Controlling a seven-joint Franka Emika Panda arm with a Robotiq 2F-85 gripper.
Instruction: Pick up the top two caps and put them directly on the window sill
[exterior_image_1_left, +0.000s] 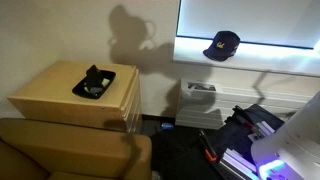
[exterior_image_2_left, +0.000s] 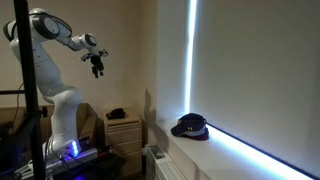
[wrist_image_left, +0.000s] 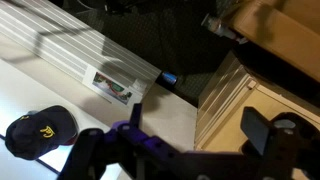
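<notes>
A dark navy cap with a yellow emblem (exterior_image_1_left: 222, 45) lies on the white window sill (exterior_image_1_left: 260, 55). It shows in both exterior views (exterior_image_2_left: 189, 126) and at the lower left of the wrist view (wrist_image_left: 40, 128). More dark caps lie on top of the wooden cabinet (exterior_image_1_left: 60, 100), seen small in an exterior view (exterior_image_2_left: 118, 114). My gripper (exterior_image_2_left: 97, 65) hangs high in the air, between the cabinet and the sill and well above both. In the wrist view its jaws (wrist_image_left: 195, 125) are open with nothing between them.
A radiator with a label (wrist_image_left: 112, 85) runs under the sill. A brown sofa (exterior_image_1_left: 70, 150) stands in front of the cabinet. The robot base and glowing equipment (exterior_image_1_left: 270, 140) sit on the dark floor. A bright window blind (exterior_image_2_left: 250, 80) stands behind the sill.
</notes>
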